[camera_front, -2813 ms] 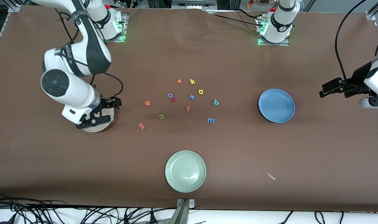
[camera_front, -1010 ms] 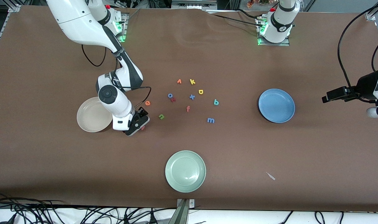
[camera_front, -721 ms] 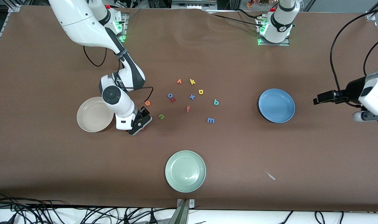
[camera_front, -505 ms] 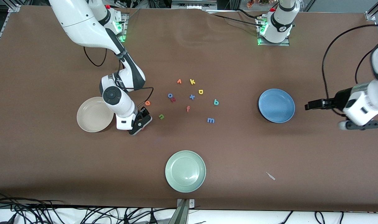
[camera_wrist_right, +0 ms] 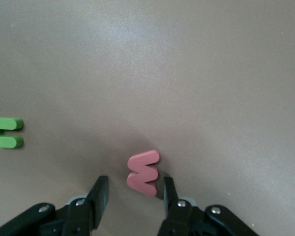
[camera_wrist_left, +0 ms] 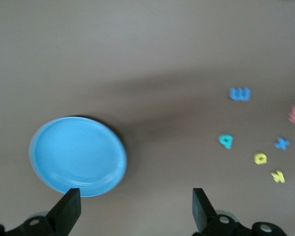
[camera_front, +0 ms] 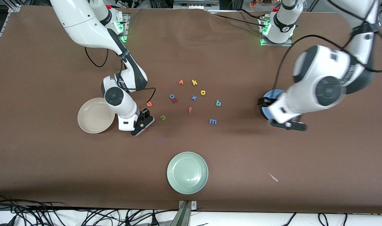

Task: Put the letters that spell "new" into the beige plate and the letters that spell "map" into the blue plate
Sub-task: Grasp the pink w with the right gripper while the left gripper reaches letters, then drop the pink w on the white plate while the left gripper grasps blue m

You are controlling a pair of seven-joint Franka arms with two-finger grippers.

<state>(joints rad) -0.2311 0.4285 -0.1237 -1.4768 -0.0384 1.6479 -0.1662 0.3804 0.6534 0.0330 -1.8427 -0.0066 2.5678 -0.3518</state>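
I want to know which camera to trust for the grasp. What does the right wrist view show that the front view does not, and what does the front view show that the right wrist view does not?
Only the right wrist view shows the pinkish-red "w" flat on the table between the right gripper's fingers, one finger beside its edge.

Only the front view shows the beige plate, blue plate, pale green plate, the other letters and the left gripper over the blue plate.

Both show the green "n" and the right gripper.

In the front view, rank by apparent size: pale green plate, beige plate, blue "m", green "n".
1. Round pale green plate, nearest the camera, so the lead is unsure.
2. Round cream-beige plate, partly hidden by the right arm.
3. Blue foam "m".
4. Green foam "n", almost alike.
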